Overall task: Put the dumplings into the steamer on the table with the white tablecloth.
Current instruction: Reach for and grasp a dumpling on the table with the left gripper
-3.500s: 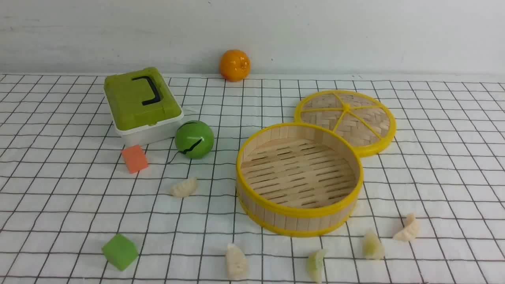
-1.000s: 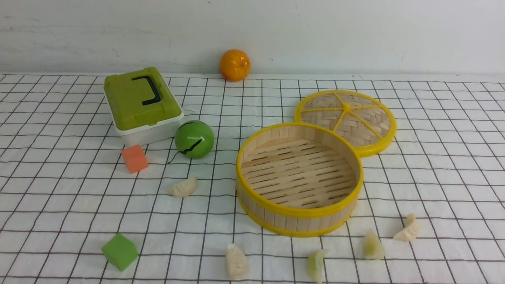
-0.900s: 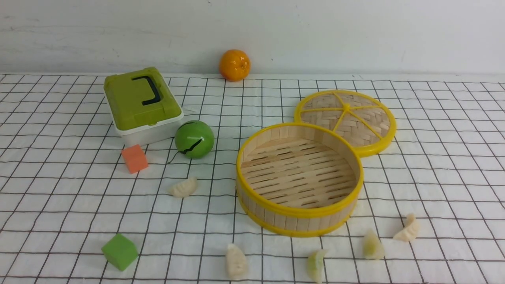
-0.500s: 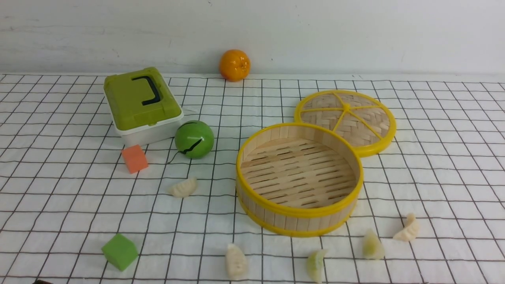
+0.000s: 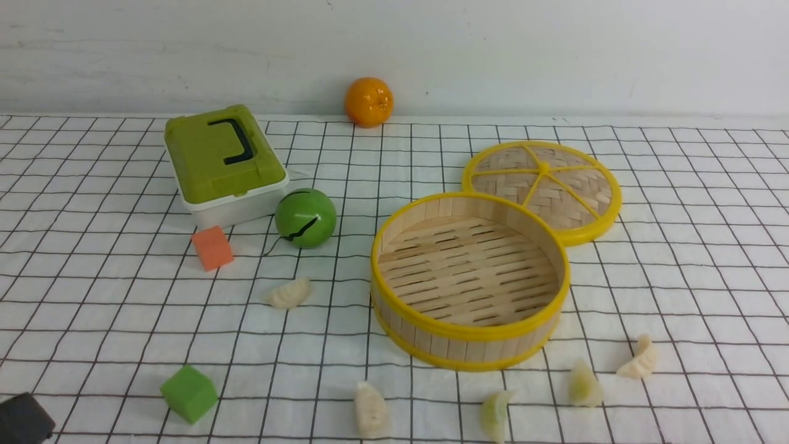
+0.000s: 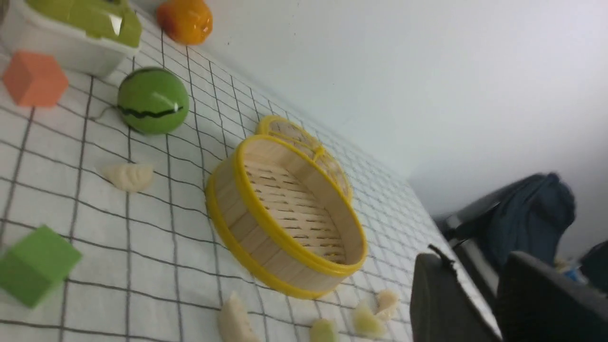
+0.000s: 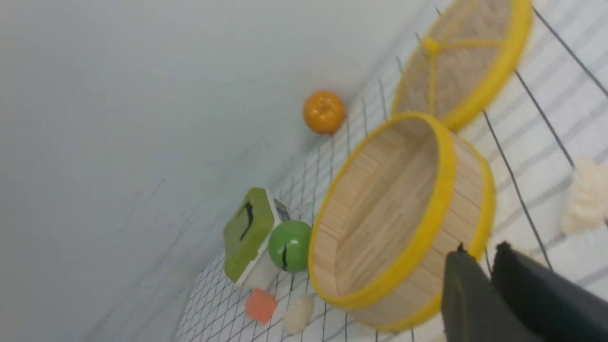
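The steamer (image 5: pixel 468 345) stands empty on the white tablecloth (image 5: pixel 92 308), right of the middle. Five dumplings lie on the cloth around it: a cream one (image 5: pixel 288 293) to its left, a cream one (image 5: pixel 370 410) and a green one (image 5: pixel 495 414) in front, a green one (image 5: pixel 582 385) and a cream one (image 5: pixel 640 359) at the front right. My left gripper (image 6: pixel 475 259) is open a little and empty, near the front left corner; its dark edge (image 5: pixel 21 419) shows there. My right gripper (image 7: pixel 479 251) is shut and empty, near the front right corner.
The flat woven lid (image 5: pixel 542 188) lies behind the steamer, touching it. A green-lidded white box (image 5: pixel 225 163), a green ball (image 5: pixel 305 217), an orange cube (image 5: pixel 211 247) and a green cube (image 5: pixel 188 393) are on the left. An orange (image 5: pixel 368 102) sits by the back wall.
A dark part of my left gripper has come into the front view at the bottom left corner. The dumplings, steamer and other things have not moved.
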Tool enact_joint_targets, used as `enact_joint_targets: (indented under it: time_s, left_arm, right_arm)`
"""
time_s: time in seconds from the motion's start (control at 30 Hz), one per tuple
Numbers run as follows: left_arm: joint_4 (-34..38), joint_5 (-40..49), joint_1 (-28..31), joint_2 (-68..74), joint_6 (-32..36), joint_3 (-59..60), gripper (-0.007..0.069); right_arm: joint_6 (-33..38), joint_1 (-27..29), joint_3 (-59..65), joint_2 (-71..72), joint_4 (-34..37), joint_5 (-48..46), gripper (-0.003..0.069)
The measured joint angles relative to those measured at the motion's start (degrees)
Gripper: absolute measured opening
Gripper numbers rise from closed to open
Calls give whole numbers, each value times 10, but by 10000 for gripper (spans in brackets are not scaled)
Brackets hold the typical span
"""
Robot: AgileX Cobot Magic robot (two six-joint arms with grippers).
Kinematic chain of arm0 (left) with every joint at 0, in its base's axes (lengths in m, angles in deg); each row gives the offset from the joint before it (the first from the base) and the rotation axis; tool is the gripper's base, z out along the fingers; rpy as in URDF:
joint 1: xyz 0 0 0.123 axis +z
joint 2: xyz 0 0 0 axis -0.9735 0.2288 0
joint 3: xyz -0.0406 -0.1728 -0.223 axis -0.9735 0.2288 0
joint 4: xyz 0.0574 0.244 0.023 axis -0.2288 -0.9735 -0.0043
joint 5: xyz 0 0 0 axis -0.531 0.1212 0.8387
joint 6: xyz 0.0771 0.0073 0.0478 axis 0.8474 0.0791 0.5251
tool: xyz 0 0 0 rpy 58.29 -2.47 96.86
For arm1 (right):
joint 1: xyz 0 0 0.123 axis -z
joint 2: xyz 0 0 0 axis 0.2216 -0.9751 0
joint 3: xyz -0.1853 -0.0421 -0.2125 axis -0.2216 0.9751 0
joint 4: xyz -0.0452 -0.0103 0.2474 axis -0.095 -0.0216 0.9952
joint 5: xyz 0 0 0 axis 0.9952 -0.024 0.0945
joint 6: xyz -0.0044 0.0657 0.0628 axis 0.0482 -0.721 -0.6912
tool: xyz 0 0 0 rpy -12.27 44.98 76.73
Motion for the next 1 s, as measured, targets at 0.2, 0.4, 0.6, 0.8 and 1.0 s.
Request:
enact_joint_targets:
  time_s: [0.2, 0.4, 0.6, 0.8, 1.0]
  left_arm:
    - [-136, 151, -32, 120, -8, -98, -13]
    - [-252, 272, -87, 272, -8, -206, -13]
    - [-345, 316, -187, 436, -4, -319, -13]
    - [-366, 316, -235, 594, -6, -436, 11]
    - [-360, 316, -198, 737, -12, -545, 191]
  right_arm:
    - [185, 0, -137, -131, -8, -36, -21]
    - [336, -1, -270, -293, -30, -212, -21]
    - [381, -80, -289, -402, -36, -245, -19]
    - [440, -164, -289, -424, -48, -246, -15]
    - [453, -170, -289, -423, -49, -247, -12]
